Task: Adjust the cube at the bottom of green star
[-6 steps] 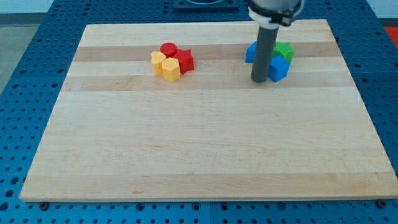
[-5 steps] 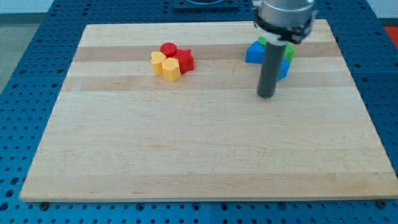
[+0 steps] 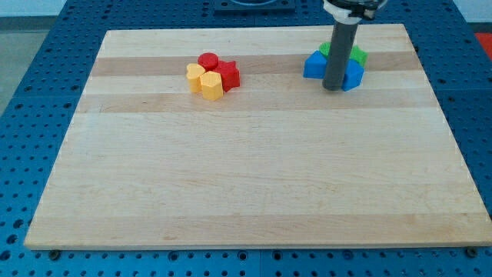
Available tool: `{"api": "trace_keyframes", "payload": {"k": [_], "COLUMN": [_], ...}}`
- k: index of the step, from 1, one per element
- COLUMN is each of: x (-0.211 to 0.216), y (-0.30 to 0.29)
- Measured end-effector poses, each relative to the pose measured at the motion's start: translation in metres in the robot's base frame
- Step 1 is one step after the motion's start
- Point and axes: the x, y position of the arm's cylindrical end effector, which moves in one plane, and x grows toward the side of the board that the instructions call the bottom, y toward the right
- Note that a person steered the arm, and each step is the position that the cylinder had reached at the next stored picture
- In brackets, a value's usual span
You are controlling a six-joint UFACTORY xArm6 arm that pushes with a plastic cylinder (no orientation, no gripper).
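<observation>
Wooden board [image 3: 254, 177] on a blue pegboard table.

Far right: green star [image 3: 356, 54], mostly in view right of the rod; blue cube [image 3: 352, 75] just in front of it; a second blue block [image 3: 314, 66] at left.

My tip [image 3: 333, 88] (a plain rod, no jaws, holding nothing) touches the blue cube's left side.

Far left-centre, well apart: red cylinder [image 3: 207, 61], red star [image 3: 227, 75], yellow heart, yellow hexagon [image 3: 204, 81], clustered.
</observation>
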Motion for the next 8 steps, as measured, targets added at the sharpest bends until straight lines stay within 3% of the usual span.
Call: {"api": "trace_keyframes", "payload": {"k": [2, 3, 8], "x": [0.032, 0.022, 0.012], "y": [0.04, 0.056, -0.005]}}
